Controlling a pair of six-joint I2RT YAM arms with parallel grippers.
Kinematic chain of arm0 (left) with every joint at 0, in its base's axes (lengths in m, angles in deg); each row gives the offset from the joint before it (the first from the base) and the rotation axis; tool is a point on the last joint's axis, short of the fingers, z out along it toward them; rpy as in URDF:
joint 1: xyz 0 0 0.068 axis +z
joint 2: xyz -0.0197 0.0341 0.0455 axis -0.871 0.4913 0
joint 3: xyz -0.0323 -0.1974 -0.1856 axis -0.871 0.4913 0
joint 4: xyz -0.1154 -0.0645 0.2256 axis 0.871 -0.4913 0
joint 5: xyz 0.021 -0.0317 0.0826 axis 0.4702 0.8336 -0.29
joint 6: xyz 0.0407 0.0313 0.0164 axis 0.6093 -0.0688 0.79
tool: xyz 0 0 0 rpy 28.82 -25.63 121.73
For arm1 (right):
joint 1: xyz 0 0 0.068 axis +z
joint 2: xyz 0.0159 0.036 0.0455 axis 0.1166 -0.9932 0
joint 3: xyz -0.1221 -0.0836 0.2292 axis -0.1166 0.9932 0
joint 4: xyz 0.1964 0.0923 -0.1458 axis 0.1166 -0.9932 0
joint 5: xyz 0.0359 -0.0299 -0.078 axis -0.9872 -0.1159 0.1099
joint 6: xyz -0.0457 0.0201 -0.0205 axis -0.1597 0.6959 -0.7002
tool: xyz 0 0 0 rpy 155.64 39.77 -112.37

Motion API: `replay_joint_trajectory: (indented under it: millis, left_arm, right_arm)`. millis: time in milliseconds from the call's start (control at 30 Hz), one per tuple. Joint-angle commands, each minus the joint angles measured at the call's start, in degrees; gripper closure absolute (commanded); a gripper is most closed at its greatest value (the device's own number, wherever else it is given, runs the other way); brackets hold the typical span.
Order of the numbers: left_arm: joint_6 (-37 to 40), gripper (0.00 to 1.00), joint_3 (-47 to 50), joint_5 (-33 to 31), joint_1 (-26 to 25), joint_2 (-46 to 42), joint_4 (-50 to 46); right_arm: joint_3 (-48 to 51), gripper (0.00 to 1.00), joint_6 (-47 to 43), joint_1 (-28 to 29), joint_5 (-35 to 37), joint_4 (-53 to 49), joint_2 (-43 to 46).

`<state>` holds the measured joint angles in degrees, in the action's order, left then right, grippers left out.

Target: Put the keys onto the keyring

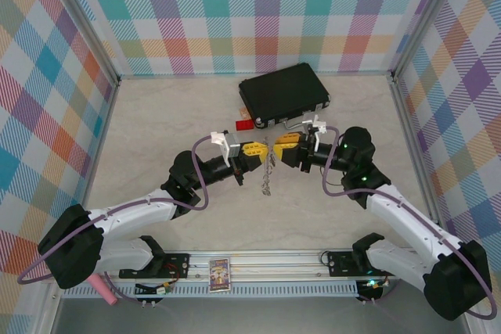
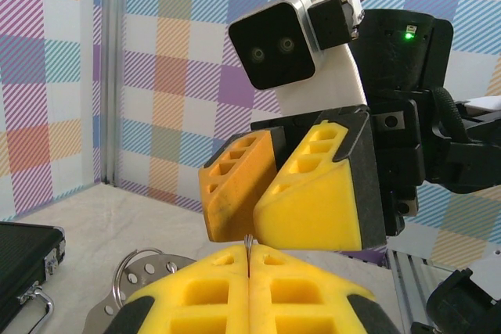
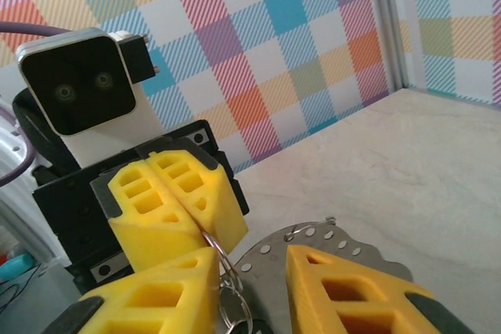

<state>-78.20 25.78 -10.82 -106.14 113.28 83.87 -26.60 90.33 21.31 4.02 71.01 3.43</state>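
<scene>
Lab rig: plaid-walled enclosure (image 1: 235, 13)

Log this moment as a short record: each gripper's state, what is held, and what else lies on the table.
left gripper: shut on a thin wire of the keyring
right gripper: open, with the keyring's metal showing in the gap between its fingers
gripper layout: tip to tip above mid-table
keyring: hangs between the two grippers
keys: too small to pick out
black case: closed, at the far side of the table
red tag: on the table by the case
</scene>
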Motion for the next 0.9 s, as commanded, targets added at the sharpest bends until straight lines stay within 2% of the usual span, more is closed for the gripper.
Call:
replay_joint_trajectory:
  millis: [0,500,667,733,867]
  left_arm:
    - [0.01,1.00,-0.54,1.89,0.08,-0.01,3.73]
    - [-0.26,1.00,-0.54,1.76,0.10,-0.09,4.15]
    - [-0.26,1.00,-0.44,1.70,0.04,-0.24,4.08]
    - [-0.26,1.00,-0.46,1.67,0.04,-0.24,4.08]
    - [-0.18,1.00,-0.31,1.47,0.12,-0.22,3.72]
  right_arm:
    - [-0.48,0.73,1.65,-0.28,-3.28,3.25,-0.99]
    - [-0.59,0.80,2.54,-0.30,-7.68,4.93,-4.35]
    - [-0.54,0.91,2.46,-0.29,-8.63,4.58,-4.44]
    - [-0.62,0.98,2.07,-0.27,-8.73,4.02,-4.27]
    - [-0.36,1.00,0.63,-0.32,-7.53,2.56,-3.03]
